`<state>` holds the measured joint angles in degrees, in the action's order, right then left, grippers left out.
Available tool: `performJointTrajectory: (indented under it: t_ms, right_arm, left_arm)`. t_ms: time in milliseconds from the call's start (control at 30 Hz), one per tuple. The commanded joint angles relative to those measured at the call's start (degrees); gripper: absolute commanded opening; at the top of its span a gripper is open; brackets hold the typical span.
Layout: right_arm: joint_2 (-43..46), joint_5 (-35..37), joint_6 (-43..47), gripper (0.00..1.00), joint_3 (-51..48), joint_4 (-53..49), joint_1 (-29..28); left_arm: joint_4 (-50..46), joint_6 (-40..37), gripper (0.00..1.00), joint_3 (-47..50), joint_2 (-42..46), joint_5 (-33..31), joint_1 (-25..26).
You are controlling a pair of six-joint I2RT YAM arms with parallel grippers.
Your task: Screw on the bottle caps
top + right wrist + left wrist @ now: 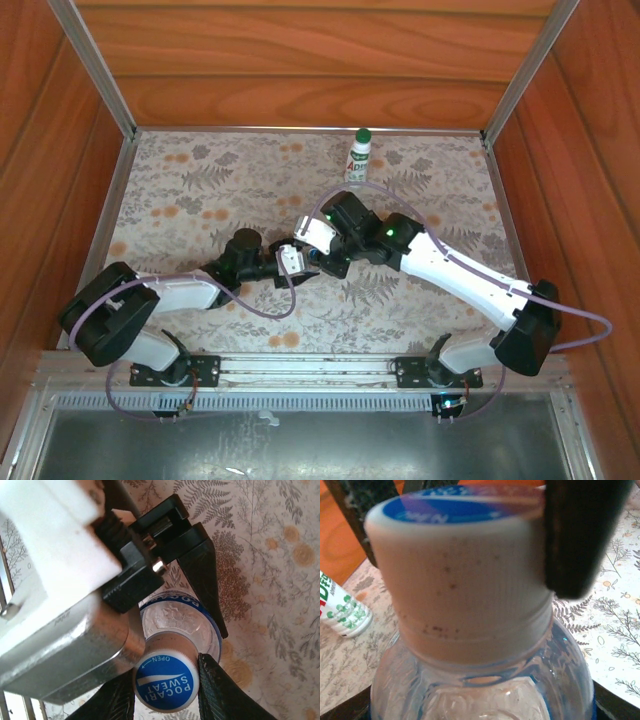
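Two plastic bottles, each with one round cap: a clear ribbed bottle (pixel 180 617) with a blue label band carries a white, finely ridged cap (pixel 465 580) with a blue printed top, and an opaque white bottle (pixel 357 160) stands upright under a green cap (pixel 363 134) at the far edge of the floral mat (pixel 200 180). At mid-table the left claw (pixel 290 262) is clamped on the clear bottle's body. That bottle's long axis points cap-first at the right wrist camera, exact tilt indeterminate, and the right claw (pixel 166 681) is closed narrowly on the cap's sides.
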<state>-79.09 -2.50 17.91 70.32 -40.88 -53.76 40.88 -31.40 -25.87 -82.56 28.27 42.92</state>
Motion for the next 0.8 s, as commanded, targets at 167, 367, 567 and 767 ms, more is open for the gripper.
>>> performJointTrajectory:
  t_ms: [167, 367, 567, 767]
  right_arm:
    - [1.03, 2.66, -25.9, 0.09, -0.36, 4.9, -0.08]
    - [1.85, 2.24, -24.7, 0.14, -1.04, 3.62, -0.1]
    - [3.36, 2.63, -15.91, 0.44, -0.86, 2.43, -0.04]
    - [9.35, 5.57, -5.68, 0.57, -6.31, 2.33, 0.47]
  left_arm:
    - [0.25, -2.65, 0.65, -0.79, -0.14, -3.23, 0.16]
    - [0.25, -2.61, 0.65, -0.78, -0.33, -2.59, 0.21]
    - [0.25, -1.87, 0.65, -0.24, 0.71, -1.36, 0.05]
    - [0.25, 0.57, 0.65, 0.12, 2.19, 2.37, -1.38]
